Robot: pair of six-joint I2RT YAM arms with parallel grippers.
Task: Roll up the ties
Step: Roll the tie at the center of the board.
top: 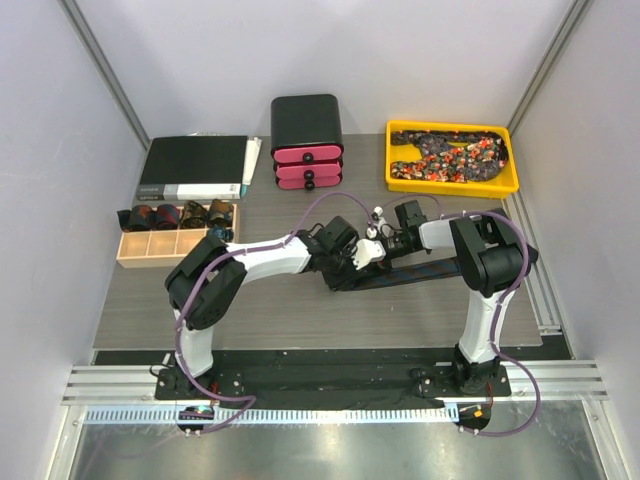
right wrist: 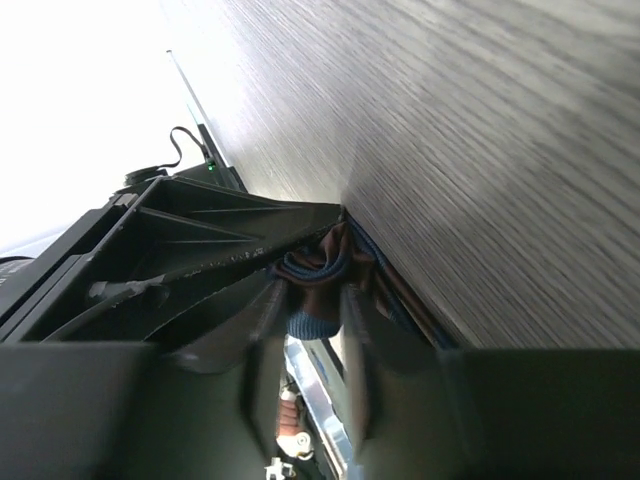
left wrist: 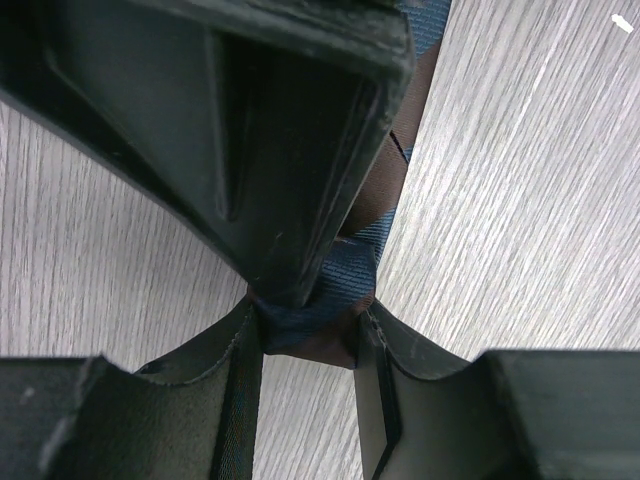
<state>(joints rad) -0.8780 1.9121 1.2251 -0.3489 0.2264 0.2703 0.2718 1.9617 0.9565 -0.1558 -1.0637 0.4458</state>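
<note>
Dark navy tie (top: 420, 271) lies stretched across the middle of the tabletop (top: 300, 320), a bit toward the right edge, w/ its left end bunched up btw both arms: left end effector (left wrist: 312, 322) clamped on that wad, right end effector (right wrist: 312, 305) pinching the same wad.

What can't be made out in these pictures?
- The tie's rolled end: top view, left arm and right arm cover it.
- Number of ties in the yellow tray: top view, tangled, too small.
- Whether the right end effector clamps the tie: right wrist view, its fingers hide contact.
</note>
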